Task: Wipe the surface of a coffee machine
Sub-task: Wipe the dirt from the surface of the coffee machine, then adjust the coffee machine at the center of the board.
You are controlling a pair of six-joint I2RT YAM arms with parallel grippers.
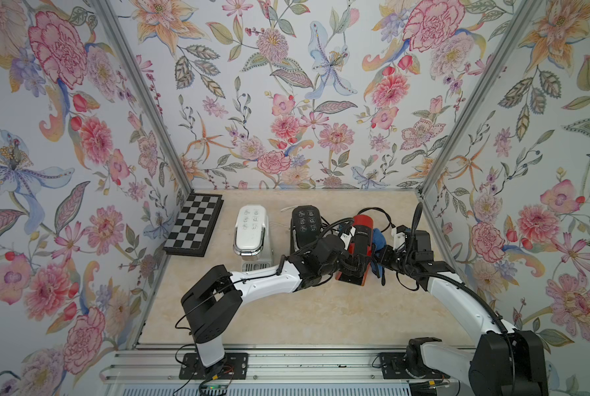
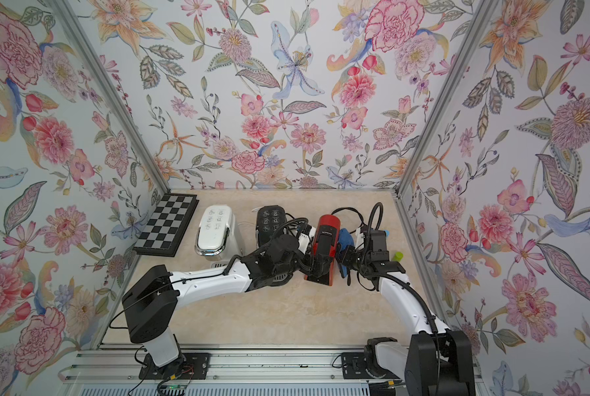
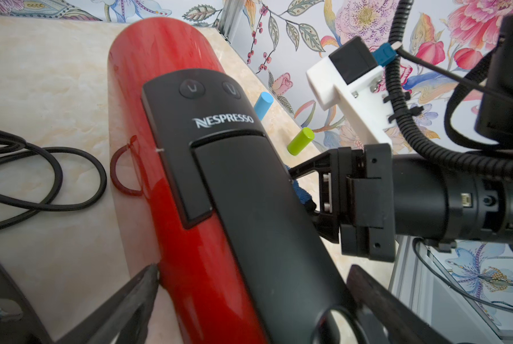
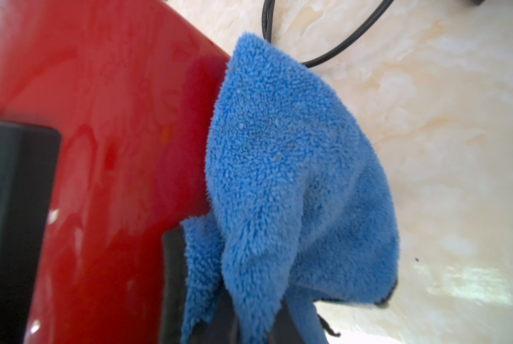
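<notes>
Red coffee machine (image 1: pixel 359 236) sits right of centre on the beige marble-look table (image 1: pixel 286 308), with the right gripper (image 3: pixel 307 190) clamped on a blue cloth (image 4: pixel 294 178) pressed to its side. Left gripper (image 3: pixel 253 274) is spread wide astride its front end. Looks mid-wipe, top and other side likely left; floral walls (image 1: pixel 286 103) all round.

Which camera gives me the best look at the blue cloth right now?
Right wrist: the blue cloth fills the frame, pressed against the side of the red coffee machine. Both top views show it only as a small patch beside the machine. The left wrist view catches just a sliver behind it.
</notes>
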